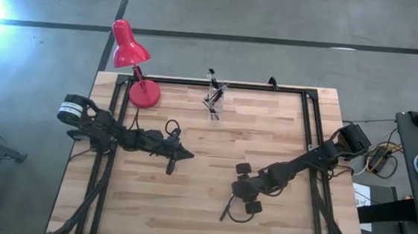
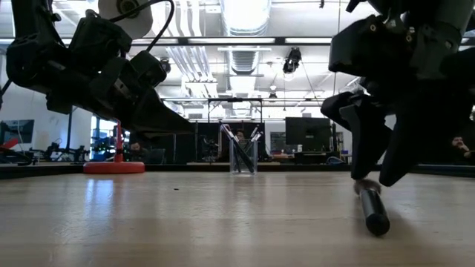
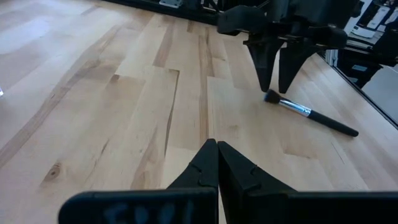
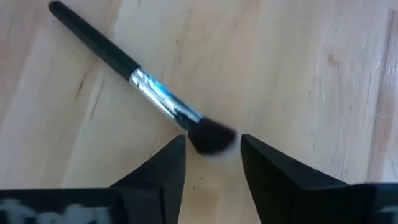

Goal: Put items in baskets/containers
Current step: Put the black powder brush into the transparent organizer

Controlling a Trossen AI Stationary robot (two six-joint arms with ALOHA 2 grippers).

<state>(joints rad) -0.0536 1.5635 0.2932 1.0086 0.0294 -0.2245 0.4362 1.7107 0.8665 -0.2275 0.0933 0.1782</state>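
One brush (image 4: 143, 84) with a dark handle, silver ferrule and dark bristle head lies flat on the wooden table (image 1: 187, 205), right of centre (image 1: 228, 208). My right gripper (image 4: 211, 142) points down over it, open. Its fingers stand on either side of the bristle head, just above the table (image 2: 378, 178). The clear squarish holder (image 1: 214, 99) stands at the far edge. Several brushes are upright in it (image 2: 243, 157). My left gripper (image 1: 189, 155) hovers shut over the table's middle, pointing toward the right arm (image 3: 216, 144).
A red desk lamp stands on its round base (image 1: 143, 93) at the far left, left of the holder. Bare wood lies between the two arms and along the near edge. A dark frame rail (image 1: 309, 125) runs along the table's right side.
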